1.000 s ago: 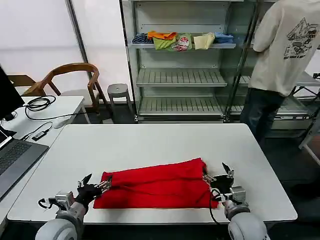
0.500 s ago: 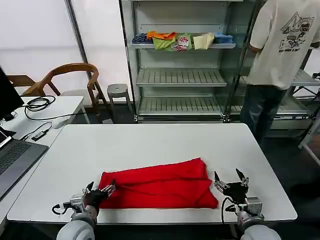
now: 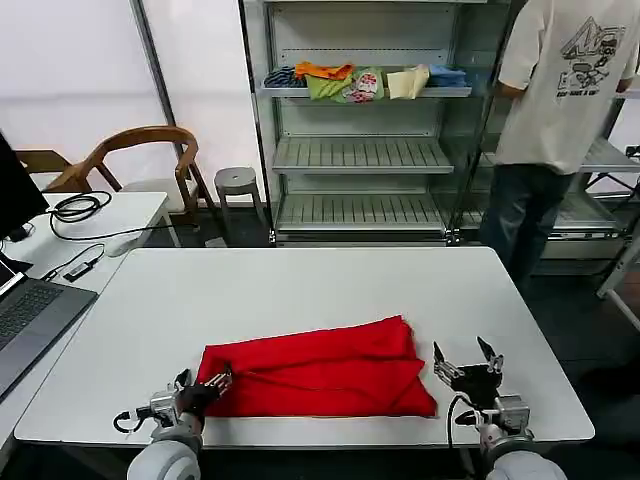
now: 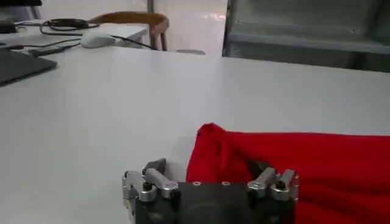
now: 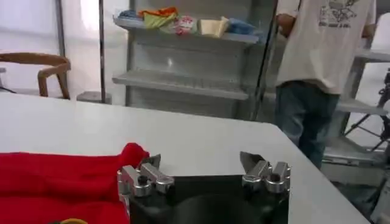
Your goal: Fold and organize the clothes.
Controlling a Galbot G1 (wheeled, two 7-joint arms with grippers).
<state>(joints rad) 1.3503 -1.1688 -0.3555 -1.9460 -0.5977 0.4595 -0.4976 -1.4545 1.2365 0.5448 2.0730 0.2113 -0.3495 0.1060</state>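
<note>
The clothes are one red T-shirt [image 3: 318,370] lying folded into a wide band near the front of the white table [image 3: 320,280]; no print shows. My left gripper [image 3: 205,382] sits low at the shirt's left end. In the left wrist view the left gripper [image 4: 206,164] is open, its jaws astride the bunched corner of the T-shirt [image 4: 292,158]. My right gripper [image 3: 462,350] stands open just right of the shirt's right end. In the right wrist view the right gripper [image 5: 198,159] has bare table between its fingers, with the T-shirt [image 5: 61,176] beside one finger.
A metal shelf [image 3: 360,150] behind the table carries several folded garments [image 3: 365,80]. A person stands at its right side. A laptop [image 3: 30,315] and a side table with cables [image 3: 80,210] are on the left, with a chair [image 3: 140,150] and stool [image 3: 237,182] behind.
The right gripper has come off the shirt's right end and moved right and back toward the front edge. The left gripper has moved lower. The shirt lies flatter.
</note>
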